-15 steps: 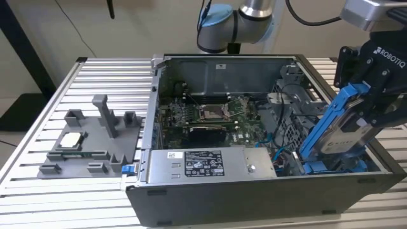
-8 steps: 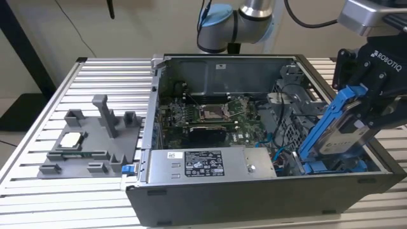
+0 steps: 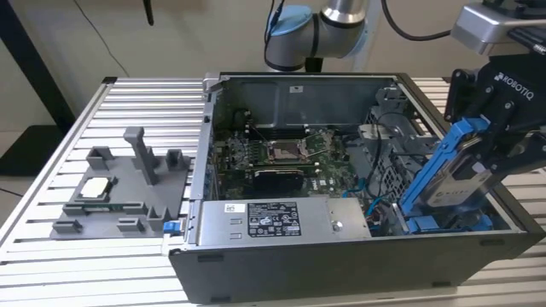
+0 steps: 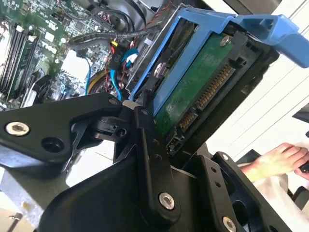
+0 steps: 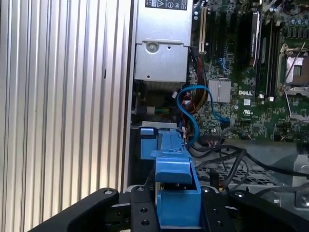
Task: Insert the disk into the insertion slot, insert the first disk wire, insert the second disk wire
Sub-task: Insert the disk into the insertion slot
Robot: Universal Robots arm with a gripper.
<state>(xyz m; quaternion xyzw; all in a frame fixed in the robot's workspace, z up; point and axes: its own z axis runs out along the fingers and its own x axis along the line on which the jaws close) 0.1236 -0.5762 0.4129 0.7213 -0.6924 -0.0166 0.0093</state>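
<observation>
Black fingers (image 4: pixel 147 145) clamp the blue-framed disk (image 3: pixel 459 176) between them. It is steeply tilted, its lower end by the insertion slot (image 3: pixel 431 224), at the exterior view's right inside the open computer case (image 3: pixel 341 272) on the slatted bench (image 3: pixel 128 102).

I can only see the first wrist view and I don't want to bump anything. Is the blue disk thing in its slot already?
Observer: Not yet. In the exterior view the disk leans tilted in the gripper, with its lower end down by the slot and its upper end raised.
Operator: Is a wire plugged into it?
Observer: No. The second wrist view shows its green board, and the connector there is bare.
Operator: Is anybody close by?
Observer: Yes. A person's hand shows in the second wrist view, beyond the gripper.
</observation>
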